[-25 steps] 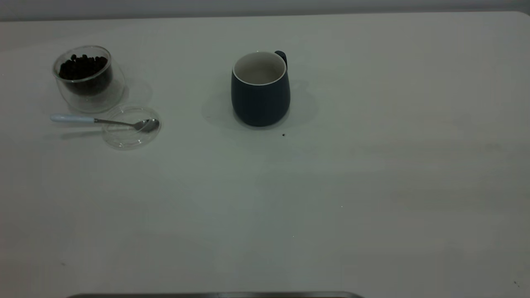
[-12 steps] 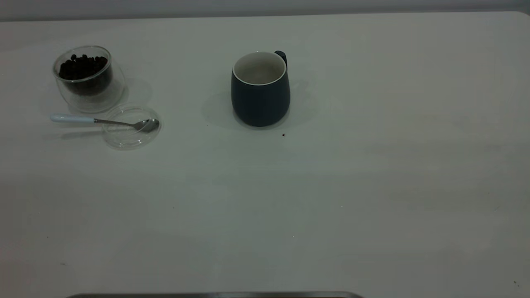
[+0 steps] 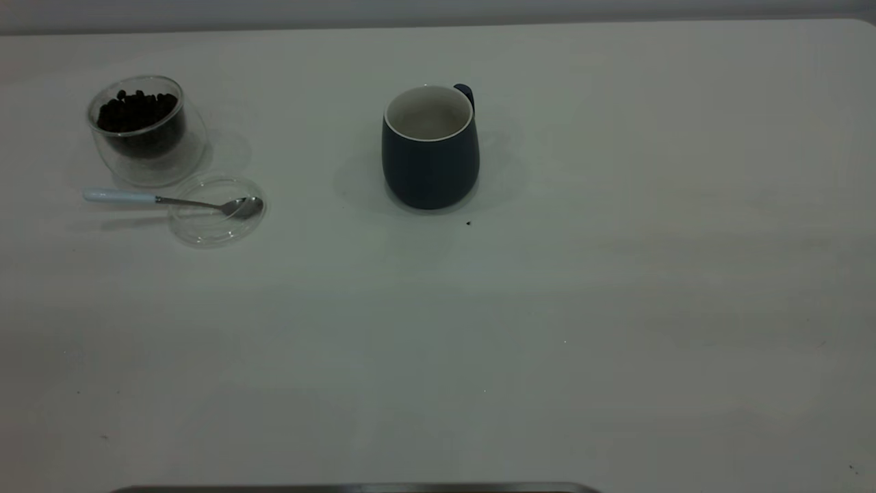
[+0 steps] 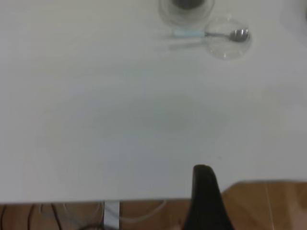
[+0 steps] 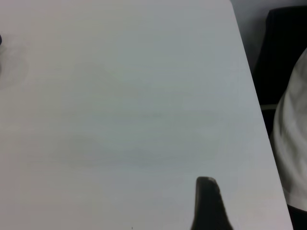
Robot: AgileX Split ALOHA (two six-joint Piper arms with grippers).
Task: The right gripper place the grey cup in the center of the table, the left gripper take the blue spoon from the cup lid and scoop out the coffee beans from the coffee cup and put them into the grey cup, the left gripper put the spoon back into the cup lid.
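The grey cup (image 3: 430, 154) stands upright near the middle of the white table (image 3: 547, 308), handle to the back; only its pale inside shows. At the far left the clear coffee cup (image 3: 146, 130) holds a heap of coffee beans (image 3: 137, 109). In front of it lies the cup lid (image 3: 215, 229), with the blue spoon (image 3: 171, 200) resting bowl-first on it, handle pointing left. Neither arm shows in the exterior view. Only a black tip of the left gripper (image 4: 204, 201) shows at the table's near edge, far from the spoon (image 4: 211, 34). The right gripper (image 5: 207, 206) hovers over bare tabletop.
A tiny dark speck (image 3: 468, 222) lies just in front of the grey cup. In the right wrist view, the table's edge runs close by, with a person's white clothing (image 5: 295, 143) and a dark object (image 5: 283, 48) beyond it. Wooden floor (image 4: 268, 206) shows below the near edge.
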